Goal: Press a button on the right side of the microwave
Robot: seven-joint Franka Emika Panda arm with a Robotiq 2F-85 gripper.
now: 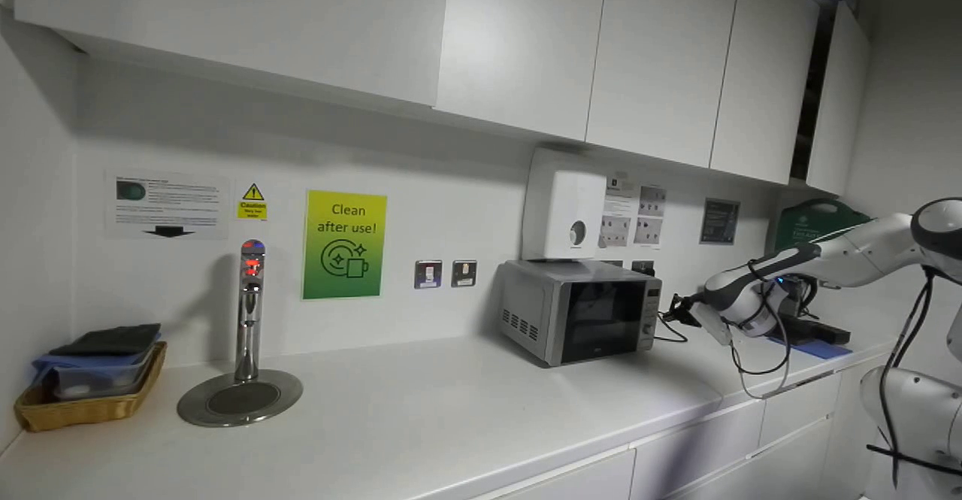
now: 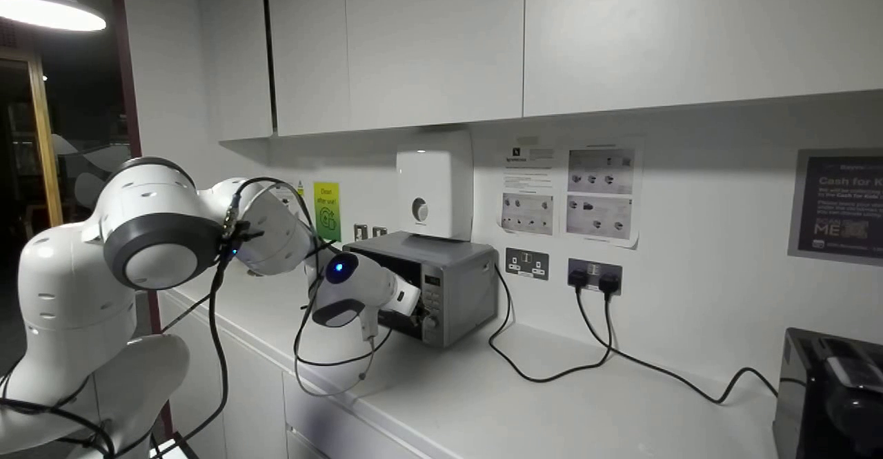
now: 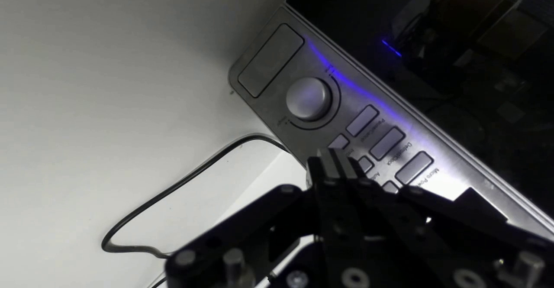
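The microwave (image 1: 579,312) stands near the back edge of the counter (image 1: 421,417), apart from the front edge, its door (image 1: 603,313) shut. The end effector (image 3: 337,163) has its fingers (image 3: 328,163) together with nothing visible between them; in the wrist view the tips lie over the control panel (image 3: 314,140) by the smaller buttons (image 3: 339,142), near 3 wider buttons (image 3: 387,143); contact cannot be told. The microwave looks stiff and heavy, so it should need no hold: a straight, gentle push on a button's middle ought to do. A hard shove might slide it on the smooth-looking counter, and a sideways slip could meet the door's glass, probably its most fragile part. That dark glass hides what is inside. Near a back corner of the counter, beside the tap (image 1: 248,334), a wicker basket (image 1: 90,413) holds a clear tub (image 1: 101,381) with what looks like dark and blue cloth (image 1: 109,343) on top; the tub's contents are unclear.
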